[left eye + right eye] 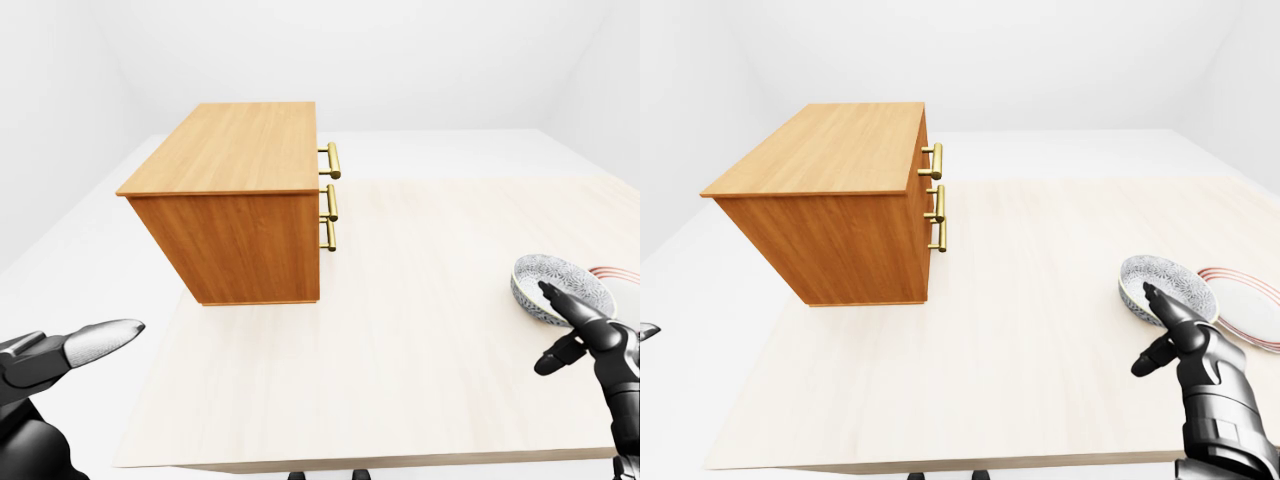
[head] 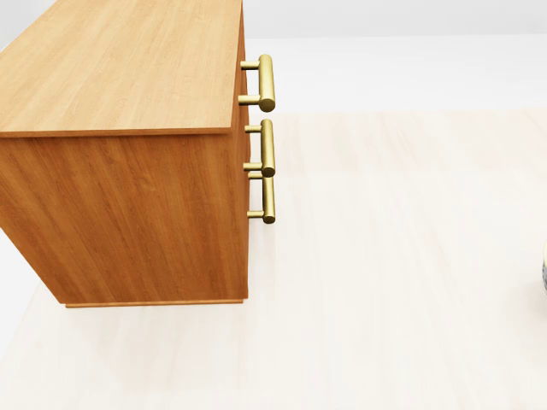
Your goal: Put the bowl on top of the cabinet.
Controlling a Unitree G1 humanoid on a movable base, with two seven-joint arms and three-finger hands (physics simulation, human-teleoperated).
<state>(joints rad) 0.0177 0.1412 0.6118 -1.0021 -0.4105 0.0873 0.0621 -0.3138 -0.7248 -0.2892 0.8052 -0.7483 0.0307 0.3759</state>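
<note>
Bowl (image 1: pixel 1162 283), patterned, judged rigid, light, breakable; to be taken by the rim just beyond the right hand (image 1: pixel 1187 345), seen open and empty

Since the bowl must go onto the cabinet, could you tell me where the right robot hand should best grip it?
Probably the thin upturned rim of the bowl, on the side nearest the right robot hand, coming from the right-eye view's bottom. It sits upright and open, and the plate crowds its right side.

cabinet (image 1: pixel 230 190): matt wood | handles (image 2: pixel 267 82): glossy brass | bowl (image 1: pixel 1165 287): patterned ceramic
</note>
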